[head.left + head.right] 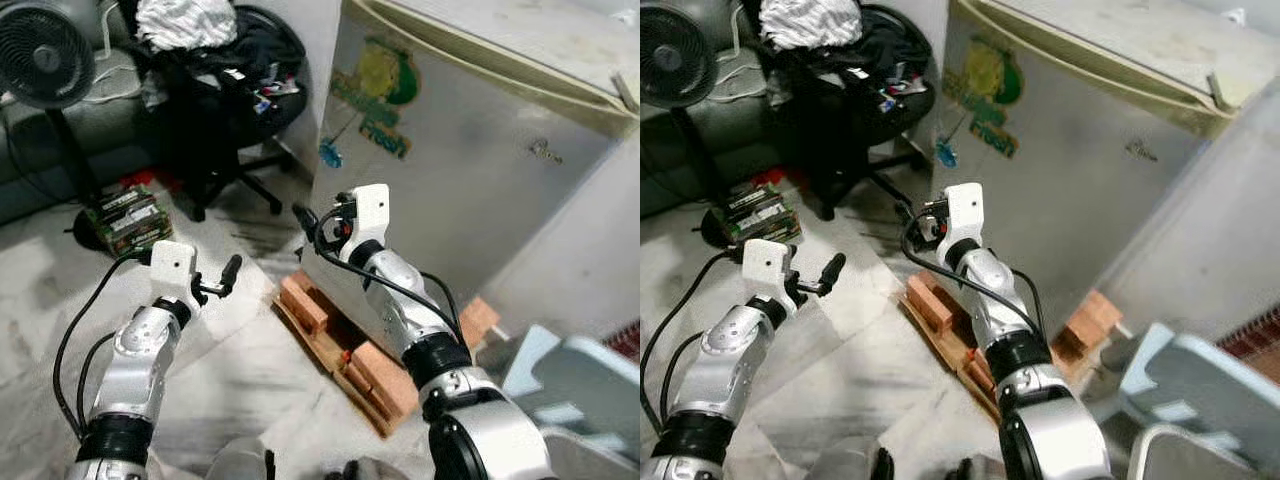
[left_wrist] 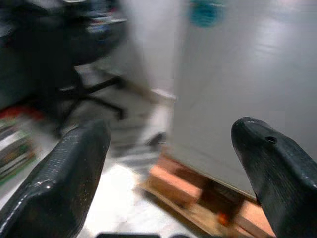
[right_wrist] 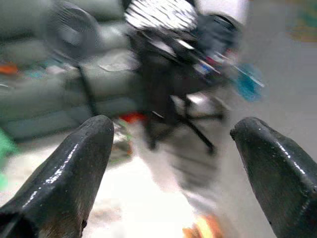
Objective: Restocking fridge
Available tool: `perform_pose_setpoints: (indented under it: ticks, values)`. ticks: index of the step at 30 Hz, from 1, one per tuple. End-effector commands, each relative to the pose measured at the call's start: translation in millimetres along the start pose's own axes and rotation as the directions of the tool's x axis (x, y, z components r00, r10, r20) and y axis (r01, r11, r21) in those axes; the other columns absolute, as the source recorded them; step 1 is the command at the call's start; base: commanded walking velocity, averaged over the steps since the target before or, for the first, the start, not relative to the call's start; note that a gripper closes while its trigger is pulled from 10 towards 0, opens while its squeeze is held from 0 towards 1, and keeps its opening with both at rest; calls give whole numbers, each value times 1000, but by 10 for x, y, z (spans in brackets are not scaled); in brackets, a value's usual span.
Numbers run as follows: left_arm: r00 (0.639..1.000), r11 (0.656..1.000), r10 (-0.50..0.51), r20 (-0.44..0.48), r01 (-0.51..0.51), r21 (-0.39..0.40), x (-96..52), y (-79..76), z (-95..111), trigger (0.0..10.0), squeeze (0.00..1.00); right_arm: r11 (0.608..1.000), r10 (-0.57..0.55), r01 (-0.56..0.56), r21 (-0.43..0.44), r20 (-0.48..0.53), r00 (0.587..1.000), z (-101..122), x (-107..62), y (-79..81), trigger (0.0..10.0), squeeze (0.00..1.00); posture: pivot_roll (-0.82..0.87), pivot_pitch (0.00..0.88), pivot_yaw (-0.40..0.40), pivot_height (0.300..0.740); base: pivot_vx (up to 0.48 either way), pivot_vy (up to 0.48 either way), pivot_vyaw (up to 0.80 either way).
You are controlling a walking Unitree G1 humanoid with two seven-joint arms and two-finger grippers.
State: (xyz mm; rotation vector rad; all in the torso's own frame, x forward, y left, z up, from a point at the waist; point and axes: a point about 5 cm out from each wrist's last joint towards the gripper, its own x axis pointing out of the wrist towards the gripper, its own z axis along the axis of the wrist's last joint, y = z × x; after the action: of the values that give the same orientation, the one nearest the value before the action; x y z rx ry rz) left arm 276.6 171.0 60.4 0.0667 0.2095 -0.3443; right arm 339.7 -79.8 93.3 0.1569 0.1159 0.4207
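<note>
While one fridge [image 1: 470, 160] stands, two tools [image 2: 168, 173] [image 3: 171, 173] gape.

Shut fridge [image 1: 470, 170] ahead — office chair [image 1: 215, 95] crowding left — bare floor [image 1: 240, 330] between.

Silver arms with black joints, white wrist housings, looping black cables.

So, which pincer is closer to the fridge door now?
The right pincer. It is raised right at the door's near edge, open, holding nothing. The left pincer is also open but stays farther out to the left, over the floor.
</note>
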Motion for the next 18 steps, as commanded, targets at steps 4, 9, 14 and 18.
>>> perform_pose_setpoints:
  ticks: [4,9,14,18]
  values:
    - [998,996,41,43,-44,74,-26,141,67,10000,0,1000,-14,14,-17,0,1000,9,-18,-2,10000,0,144,0,-62,740,0,480,-800]
    - [999,999,34,41,-35,28,-25,158,126,10000,0,1000,-20,20,-23,-2,1000,3,-45,-23,10000,0,140,0,-62,740,0,480,-800]
    - [997,998,32,72,-28,-53,-52,163,185,10000,0,999,-37,37,-32,-5,999,-4,-101,-76,10000,0,137,0,-63,740,0,480,-800]
    - [994,997,55,91,-50,-57,-81,218,171,10000,0,998,-50,49,-34,-9,999,-33,-154,-90,10000,0,130,0,-64,740,0,480,-800]
